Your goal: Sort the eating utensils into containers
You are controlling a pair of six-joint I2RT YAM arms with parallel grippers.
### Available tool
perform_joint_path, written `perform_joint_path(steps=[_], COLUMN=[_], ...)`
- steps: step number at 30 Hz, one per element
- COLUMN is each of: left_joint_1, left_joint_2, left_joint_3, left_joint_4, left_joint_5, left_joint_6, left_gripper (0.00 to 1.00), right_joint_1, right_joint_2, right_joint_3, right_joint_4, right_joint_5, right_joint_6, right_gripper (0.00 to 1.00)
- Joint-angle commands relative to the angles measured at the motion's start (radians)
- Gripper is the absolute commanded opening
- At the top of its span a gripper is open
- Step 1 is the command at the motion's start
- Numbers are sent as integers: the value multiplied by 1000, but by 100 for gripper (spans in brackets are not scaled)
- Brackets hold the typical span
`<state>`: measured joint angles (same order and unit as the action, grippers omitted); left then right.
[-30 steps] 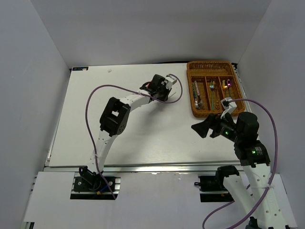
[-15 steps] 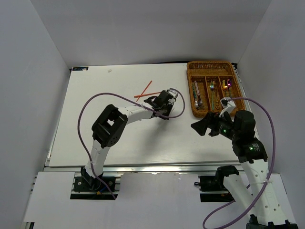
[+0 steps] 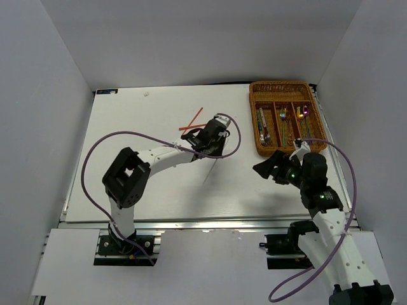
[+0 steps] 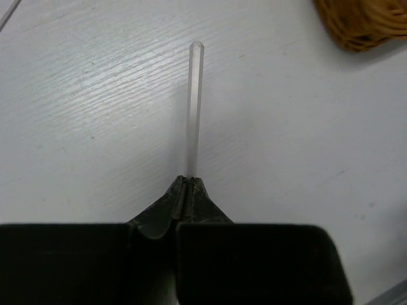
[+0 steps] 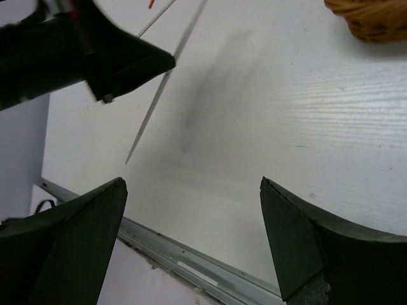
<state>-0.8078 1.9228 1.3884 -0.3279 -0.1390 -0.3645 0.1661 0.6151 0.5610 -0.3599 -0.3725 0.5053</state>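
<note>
Left gripper (image 3: 214, 141) holds a silver chopstick (image 3: 209, 170).

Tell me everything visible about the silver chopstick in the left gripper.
The silver chopstick is a thin, straight, pale stick that looks metallic, with a blunt far end. The left gripper is shut on it partway along, and it juts free on both sides of the fingertips. In the right wrist view it slants over the white table with its shadow offset from it, so it seems lifted clear. Nothing else touches it.
</note>
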Motion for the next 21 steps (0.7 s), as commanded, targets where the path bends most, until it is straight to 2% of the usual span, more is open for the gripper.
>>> perform_joint_path(steps=[1,3,8,17,21], left_joint_1=[-30,-42,-62,-70,-71], left_joint_2=[-117,-158,-229,-295,-288], left_joint_3=[-37,-58,-118,-135,-123], left_joint_4=[65,99,147,213,214], left_joint_5=[25,58,99,200,223], left_joint_6=[-59,-83,-128,-165,-162], left_gripper=[0,0,0,0,0], right_joint_1=[4,4,6,95,113], right_joint_2=[2,6,84,377,431], right_joint_3=[-82,-133,-139,-47,-12], right_joint_4=[211,337,537,657,708], right_joint_5=[53,79,116,127,124], right_joint_6=[244,361,447,476,467], right_gripper=[89,88,86,84,81])
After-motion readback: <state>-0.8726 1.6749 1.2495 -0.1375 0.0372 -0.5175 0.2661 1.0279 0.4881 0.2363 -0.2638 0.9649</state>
